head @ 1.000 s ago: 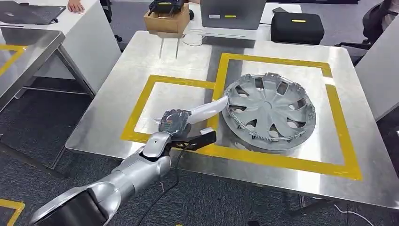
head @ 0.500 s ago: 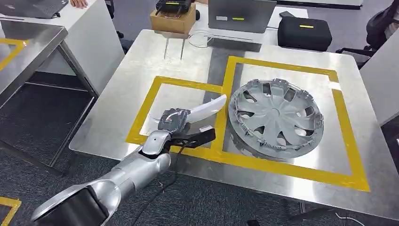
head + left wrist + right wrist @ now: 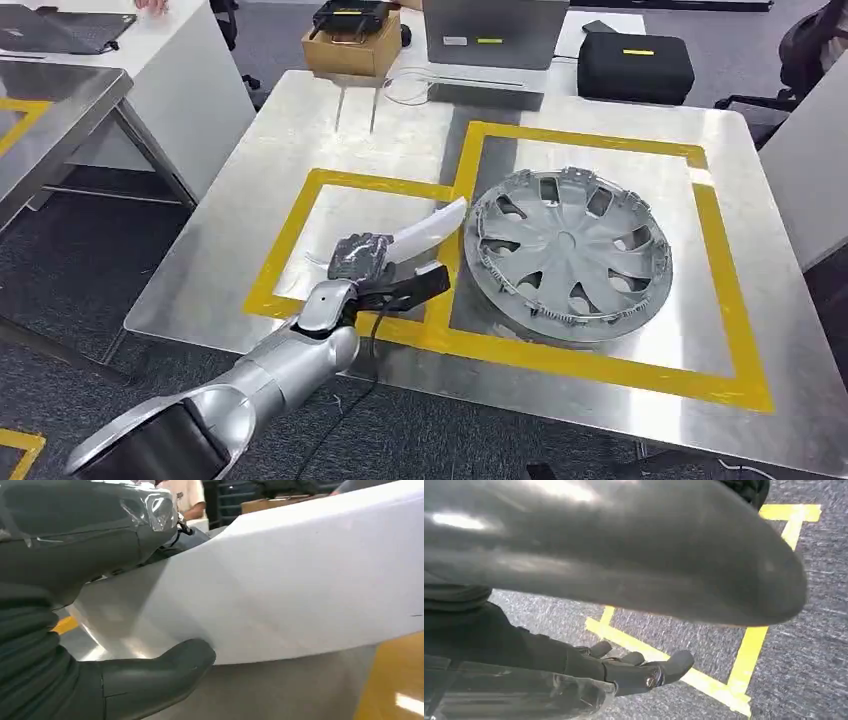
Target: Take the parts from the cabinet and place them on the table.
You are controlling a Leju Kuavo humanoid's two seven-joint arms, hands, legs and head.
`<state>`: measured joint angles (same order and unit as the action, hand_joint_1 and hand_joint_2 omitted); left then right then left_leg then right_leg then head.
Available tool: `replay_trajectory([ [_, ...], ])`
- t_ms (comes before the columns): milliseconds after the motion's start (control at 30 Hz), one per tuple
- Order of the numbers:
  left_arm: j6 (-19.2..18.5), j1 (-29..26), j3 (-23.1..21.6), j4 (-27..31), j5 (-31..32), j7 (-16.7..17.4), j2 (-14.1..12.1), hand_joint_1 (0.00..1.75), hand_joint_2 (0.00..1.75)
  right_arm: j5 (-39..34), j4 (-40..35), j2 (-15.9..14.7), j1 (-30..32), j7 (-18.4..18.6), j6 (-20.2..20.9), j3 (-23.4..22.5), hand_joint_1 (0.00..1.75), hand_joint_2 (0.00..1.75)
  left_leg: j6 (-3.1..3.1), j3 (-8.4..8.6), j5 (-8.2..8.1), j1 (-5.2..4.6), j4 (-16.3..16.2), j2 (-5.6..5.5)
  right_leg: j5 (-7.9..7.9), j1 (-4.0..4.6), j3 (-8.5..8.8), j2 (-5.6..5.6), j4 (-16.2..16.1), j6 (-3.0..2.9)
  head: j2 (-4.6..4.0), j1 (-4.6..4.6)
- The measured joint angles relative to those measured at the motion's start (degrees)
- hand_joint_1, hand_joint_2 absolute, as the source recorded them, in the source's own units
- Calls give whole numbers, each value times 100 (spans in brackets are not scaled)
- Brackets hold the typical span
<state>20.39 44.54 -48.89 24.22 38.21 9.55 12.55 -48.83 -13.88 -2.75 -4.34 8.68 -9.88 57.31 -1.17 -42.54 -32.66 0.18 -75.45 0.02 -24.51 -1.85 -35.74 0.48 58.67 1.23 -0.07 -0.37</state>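
Fingers [image 3: 352, 255] grip smooth curved white part [image 3: 432, 226]

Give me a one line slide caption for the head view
Left hand holds a white part over the smaller yellow square, beside a hubcap on the steel table.

Left robot hand [image 3: 358, 256] with white part [image 3: 430, 228] eased back from hubcap [image 3: 568, 256]
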Motion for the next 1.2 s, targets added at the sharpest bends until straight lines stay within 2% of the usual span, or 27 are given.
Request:
replay_trajectory([
  [67, 15, 14, 61, 0, -41, 74, 2, 175, 175, 20, 0, 0, -16, 17, 0, 2, 0, 0, -112, 427, 571, -17, 969, -10, -3, 39, 37, 31, -4, -2, 0, -2],
  [100, 20, 23, 98, 0, -57, 100, -2, 175, 175, 24, -2, 13, -22, 31, 0, 4, 0, 0, -215, 674, 791, -49, 1489, -26, -4, 45, 49, 42, -10, -3, 0, -2],
  [133, 22, 28, 133, -2, -78, 124, -5, 175, 175, 28, -2, 31, -23, 37, 0, 4, 0, 0, -255, 746, 676, -59, 1593, -4, -2, 78, 40, 45, -16, 4, 0, 22],
  [200, 22, 23, 170, -7, -103, 162, -4, 175, 175, 31, -2, 26, -21, 57, -2, 7, 0, 0, -269, 728, 694, -107, 1639, 8, 7, 51, 25, 40, -26, 30, 0, 2],
  [233, 20, 25, 195, -11, -111, 166, -13, 175, 175, 33, -2, 33, -16, 59, -2, 9, 0, 0, -278, 726, 697, -122, 1645, 7, 17, 42, 31, 36, -45, 69, 0, -4],
  [267, 15, 39, 232, -9, -122, 166, -11, 175, 175, 33, -2, 39, -19, 61, -2, 9, 0, 0, -307, 772, 739, -121, 1736, 7, 34, 66, 59, 36, -85, 101, 0, -4],
  [300, 13, 33, 253, -9, -149, 173, 4, 175, 175, 33, -2, 29, -17, 61, -4, 9, 0, 0, -290, 898, 828, -50, 1872, 24, -11, 54, 5, -4, -2, 96, 0, 4],
  [333, 9, 39, 256, -9, -153, 172, 11, 175, 175, 33, -2, 20, -20, 61, -7, 11, 0, 0, -324, 920, 859, -53, 1913, 21, -145, 66, -89, -8, 205, 72, 0, 6],
  [400, -4, 17, 258, -13, -153, 172, 20, 175, 175, 29, -2, 9, -17, 61, -9, 11, 0, 0, -331, 913, 867, -66, 1913, 25, -506, 53, -487, -8, 1086, 35, 0, 17],
  [433, -11, -7, 258, -20, -153, 173, 20, 175, 175, 26, -2, 2, -9, 61, -9, 11, 0, 0, -330, 906, 866, -71, 1910, 24, -650, 47, -708, -8, 1535, 46, 0, 15],
  [467, -11, -25, 260, -24, -153, 172, 17, 175, 175, 22, -2, -6, -1, 61, -9, 13, 0, 0, -329, 904, 866, -72, 1909, 22, -674, 41, -816, -9, 1736, 86, 0, 17],
  [500, -13, -30, 262, -24, -153, 166, 17, 0, 175, 15, 0, -13, 3, 61, -11, 13, 0, 0, -323, 908, 861, -69, 1907, 18, -590, 27, -765, -12, 1608, 147, 0, 17],
  [533, -24, -27, 271, -24, -153, 159, 20, 0, 175, 15, -2, -24, 0, 61, -13, 13, 0, 0, -314, 915, 856, -62, 1902, 12, -424, 10, -577, -17, 1241, 222, 0, 20],
  [600, -39, -29, 299, -24, -157, 155, 22, 0, 175, 13, -2, -42, -11, 59, -15, 13, 0, 0, -247, 914, 810, -50, 1828, 2, -12, -33, -14, -65, 114, 352, 0, 20],
  [633, -39, -27, 306, -24, -157, 155, 22, 0, 175, 15, -2, -37, -18, 55, -15, 13, 0, 0, -193, 871, 773, -83, 1774, -3, -51, -18, 50, -92, -4, 277, 0, 17],
  [667, -44, -27, 319, -22, -174, 153, 24, 0, 0, 15, -2, -22, -14, 48, -13, 13, 0, 0, -163, 835, 752, -105, 1720, -5, -18, -11, 59, -42, -42, 192, 0, 17],
  [767, -63, -56, 393, -22, -258, 94, 7, 0, 0, 114, 0, -24, -13, 55, 48, 18, 0, 0, -122, 820, 755, -77, 1722, -2, -5, 5, 50, -36, -29, 87, 0, 13],
  [800, -46, -64, 417, -17, -288, 57, -6, 0, 0, 157, -2, -17, -16, 76, 59, 31, 0, 0, -83, 794, 706, -55, 1671, -7, 4, -38, 58, -32, -37, 65, 0, 15],
  [833, -31, -67, 439, -13, -293, 17, -24, 0, 0, 188, 0, -22, -22, 96, 59, 44, 0, 0, -36, 711, 564, -50, 1492, -8, -3, -37, 68, -29, -38, 23, 0, -2],
  [933, 57, -142, 536, -11, -429, -79, -114, 0, 0, 328, 0, -20, -51, 146, 116, 98, 0, 0, 53, 77, -42, 1, 134, -7, -2, -19, 66, -27, -37, -7, 0, -11],
  [967, 100, -203, 583, -4, -511, -135, -157, 0, 0, 389, 0, -24, -59, 151, 153, 127, 0, 0, 56, -61, -86, 4, -124, -6, -3, -13, 66, -24, -37, -9, 0, -9],
  [1000, 129, -268, 632, 2, -593, -199, -199, 0, 0, 440, 0, -31, -71, 153, 155, 158, 0, 0, 41, -64, 0, 4, -91, -6, -3, -11, 69, -15, -37, -9, 0, -15],
  [1033, 142, -314, 689, 18, -704, -280, -243, 0, 0, 494, 0, -31, -86, 153, 155, 188, 0, 0, 19, 47, 178, 3, 172, -8, -3, -7, 71, -3, -37, -9, 0, -13],
  [1100, 138, -381, 844, 110, -1015, -536, -328, 0, 0, 603, -2, -20, -130, 135, 114, 238, 0, 0, -97, 608, 710, -16, 1298, -14, -3, 26, 88, 18, -39, -8, 0, -13],
  [1133, 133, -399, 927, 179, -1172, -678, -374, 0, 0, 638, -4, 18, -148, 136, 74, 262, 0, 0, -168, 795, 721, -39, 1680, -19, 0, 4, 89, 16, -45, -2, 0, -3],
  [1167, 131, -429, 995, 236, -1268, -774, -398, 0, 0, 654, -2, 22, -163, 135, 26, 273, 0, 0, -170, 804, 717, -62, 1692, 12, 11, 70, 75, 19, -54, 15, 0, 9],
  [1200, 118, -466, 1062, 300, -1375, -862, -429, 0, 0, 669, -4, 31, -167, 135, 20, 293, 0, 0, -191, 800, 712, -93, 1698, 11, 12, 32, 73, 14, -57, 24, 0, -11],
])
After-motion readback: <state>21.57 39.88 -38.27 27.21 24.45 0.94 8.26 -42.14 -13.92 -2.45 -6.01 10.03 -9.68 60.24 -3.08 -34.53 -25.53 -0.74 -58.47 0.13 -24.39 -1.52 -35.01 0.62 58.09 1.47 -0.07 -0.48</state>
